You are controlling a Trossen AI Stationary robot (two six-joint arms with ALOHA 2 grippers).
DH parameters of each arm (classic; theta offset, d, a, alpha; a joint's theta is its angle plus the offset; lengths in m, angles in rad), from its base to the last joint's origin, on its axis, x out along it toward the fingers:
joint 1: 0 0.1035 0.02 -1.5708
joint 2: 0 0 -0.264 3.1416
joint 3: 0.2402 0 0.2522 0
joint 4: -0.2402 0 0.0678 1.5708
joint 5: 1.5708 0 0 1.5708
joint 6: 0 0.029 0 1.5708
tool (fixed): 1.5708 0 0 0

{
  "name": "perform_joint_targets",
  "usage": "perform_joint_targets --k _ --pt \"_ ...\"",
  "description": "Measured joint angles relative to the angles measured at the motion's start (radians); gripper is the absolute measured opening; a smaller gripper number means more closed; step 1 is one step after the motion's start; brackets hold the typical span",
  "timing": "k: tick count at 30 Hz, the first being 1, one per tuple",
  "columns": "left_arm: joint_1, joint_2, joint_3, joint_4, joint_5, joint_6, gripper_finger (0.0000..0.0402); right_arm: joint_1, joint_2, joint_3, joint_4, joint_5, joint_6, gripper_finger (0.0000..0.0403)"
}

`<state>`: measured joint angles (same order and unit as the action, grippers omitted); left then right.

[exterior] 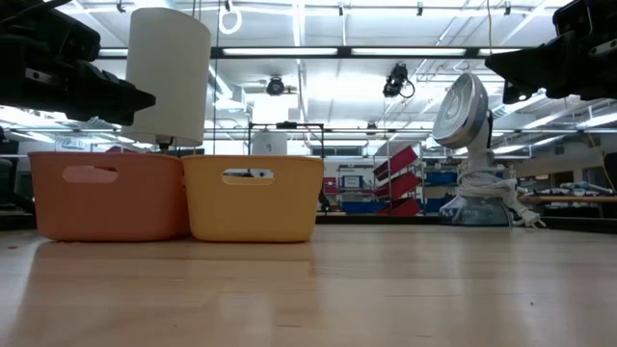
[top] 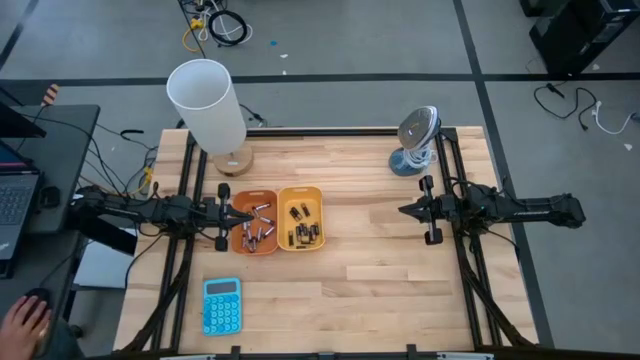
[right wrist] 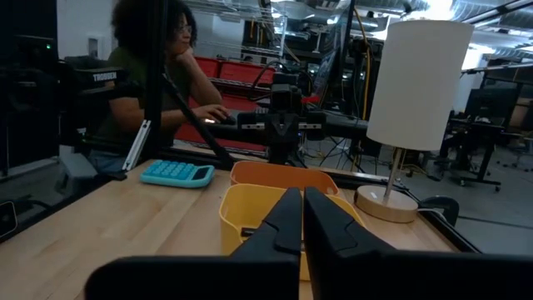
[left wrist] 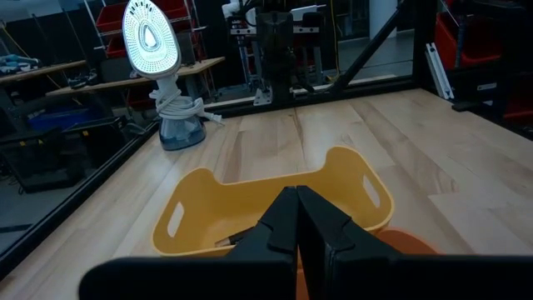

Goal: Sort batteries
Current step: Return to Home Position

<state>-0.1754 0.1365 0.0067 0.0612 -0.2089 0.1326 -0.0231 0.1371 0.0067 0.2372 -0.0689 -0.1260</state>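
Two trays stand side by side left of the table's middle. The orange tray (top: 240,243) holds several silvery-grey batteries (top: 258,228). The yellow tray (top: 316,215) holds several dark batteries (top: 303,230). My left gripper (top: 246,216) is shut and points level toward the table's right. It hovers above the orange tray's left edge and touches nothing. In the left wrist view its fingers (left wrist: 297,212) meet above the yellow tray (left wrist: 350,179). My right gripper (top: 402,210) is shut and points level toward the trays from the right, well apart from them and clear of the table.
A white-shaded lamp (top: 210,105) stands at the back left on a wooden base, and a small garment steamer (top: 415,140) at the back right. A blue calculator (top: 221,305) lies near the front edge. A person sits beyond the table's left side (right wrist: 158,75), next to a laptop (top: 15,200).
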Motion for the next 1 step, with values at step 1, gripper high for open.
perform_joint_targets --k 1 --pt "0.0 0.0 0.0 0.0 0.0 0.0 0.0005 0.0 0.0 0.0 0.0 0.0 0.0 0.0004"
